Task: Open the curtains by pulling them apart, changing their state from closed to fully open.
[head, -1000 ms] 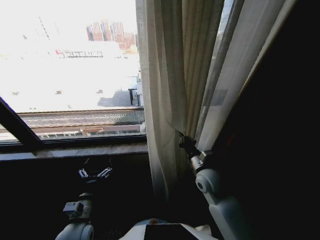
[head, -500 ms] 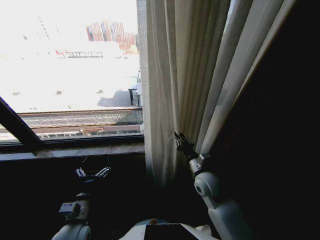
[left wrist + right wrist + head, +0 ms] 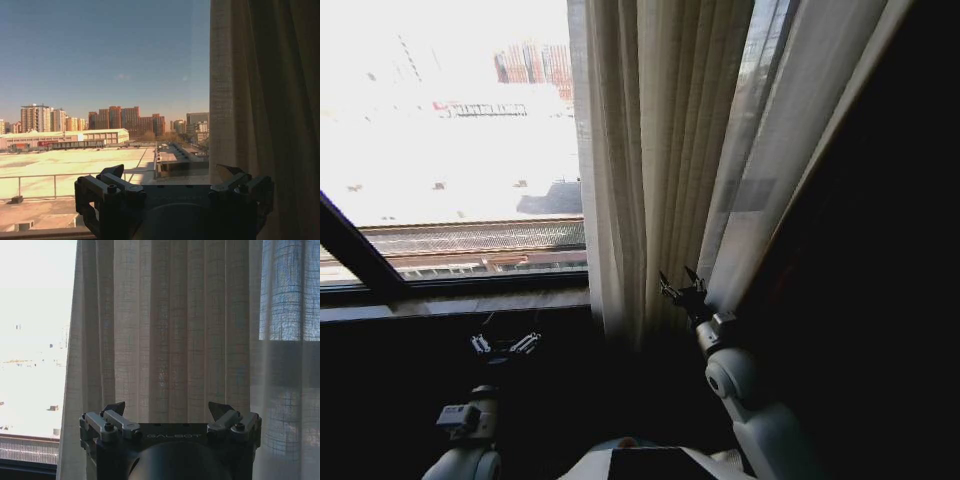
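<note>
From the head view, the curtains [image 3: 660,150] hang gathered in a bunch of pleats just above and ahead of the right gripper [image 3: 682,287], which points up at their lower folds with its fingers spread; whether a fingertip touches the cloth is hard to make out against the dark below. To that gripper's left the window [image 3: 450,130] is bare glass, washed out by glare, so the rooftops outside are barely legible. To its right a pale sheer panel [image 3: 790,150] slants upward and vanishes into deep shadow. The curtain tops are cut off by the upper edge. The left gripper [image 3: 506,345] sits low beneath the sill [image 3: 450,300], well apart from the fabric, its fingers open.

In the left wrist view, the left gripper [image 3: 172,175] stands with jaws apart, holding nothing; beyond it is clear glass and a skyline, and the curtain edge [image 3: 260,100] hangs past its one finger, the far side in shade.

In the right wrist view, the right gripper [image 3: 170,410] is spread wide with nothing between the tips, and the pleats [image 3: 170,325] hang straight ahead of it. The cloth's bottom hem is hidden behind the gripper body.
</note>
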{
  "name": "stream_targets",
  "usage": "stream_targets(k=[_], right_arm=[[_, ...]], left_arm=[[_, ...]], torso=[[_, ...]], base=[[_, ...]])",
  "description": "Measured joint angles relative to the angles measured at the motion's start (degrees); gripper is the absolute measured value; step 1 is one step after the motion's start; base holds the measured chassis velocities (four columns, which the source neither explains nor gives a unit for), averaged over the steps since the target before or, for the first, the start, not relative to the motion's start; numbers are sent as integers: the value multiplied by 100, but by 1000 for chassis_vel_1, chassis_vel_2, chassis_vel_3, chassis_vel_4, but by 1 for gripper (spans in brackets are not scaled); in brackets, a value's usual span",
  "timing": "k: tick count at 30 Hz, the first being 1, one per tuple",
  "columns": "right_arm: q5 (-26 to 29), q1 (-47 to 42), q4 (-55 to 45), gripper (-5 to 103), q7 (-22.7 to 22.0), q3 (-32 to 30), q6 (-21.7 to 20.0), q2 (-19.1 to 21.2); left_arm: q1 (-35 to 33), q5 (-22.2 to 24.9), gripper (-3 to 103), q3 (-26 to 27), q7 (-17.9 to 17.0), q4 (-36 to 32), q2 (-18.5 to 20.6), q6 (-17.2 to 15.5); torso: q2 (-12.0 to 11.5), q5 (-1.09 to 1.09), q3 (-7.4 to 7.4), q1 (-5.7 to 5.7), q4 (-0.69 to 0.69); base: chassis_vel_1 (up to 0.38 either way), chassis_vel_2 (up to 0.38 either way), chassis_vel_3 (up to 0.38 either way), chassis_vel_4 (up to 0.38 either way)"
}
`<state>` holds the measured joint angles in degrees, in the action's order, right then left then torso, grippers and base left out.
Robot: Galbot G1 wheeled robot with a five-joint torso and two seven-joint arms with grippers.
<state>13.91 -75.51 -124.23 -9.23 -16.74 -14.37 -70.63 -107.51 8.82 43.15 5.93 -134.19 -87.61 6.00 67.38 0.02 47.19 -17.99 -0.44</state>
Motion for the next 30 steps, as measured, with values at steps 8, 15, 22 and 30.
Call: stream_targets(k=[8,15,22,30], right_arm=[[-6,-35,2,100,-1,30,5,-45],[-15,4,77,100,-1,51,13,-17],[-68,87,272,100,76,98,88,-47],[-185,121,455,100,152,131,278,-124]], left_arm=[[13,-29,100,-43,14,25,-15,4],[16,-58,100,-72,23,54,-44,4],[5,-76,100,-45,24,78,-64,4],[-9,-127,100,-43,25,119,-89,5]], torso=[[0,-2,0,0,1],[0,-2,0,0,0],[0,0,0,0,1],[1,-2,-1,1,3]], base=[[214,220,-208,-219],[289,296,-303,-291],[354,330,-355,-330],[114,110,-126,-119]])
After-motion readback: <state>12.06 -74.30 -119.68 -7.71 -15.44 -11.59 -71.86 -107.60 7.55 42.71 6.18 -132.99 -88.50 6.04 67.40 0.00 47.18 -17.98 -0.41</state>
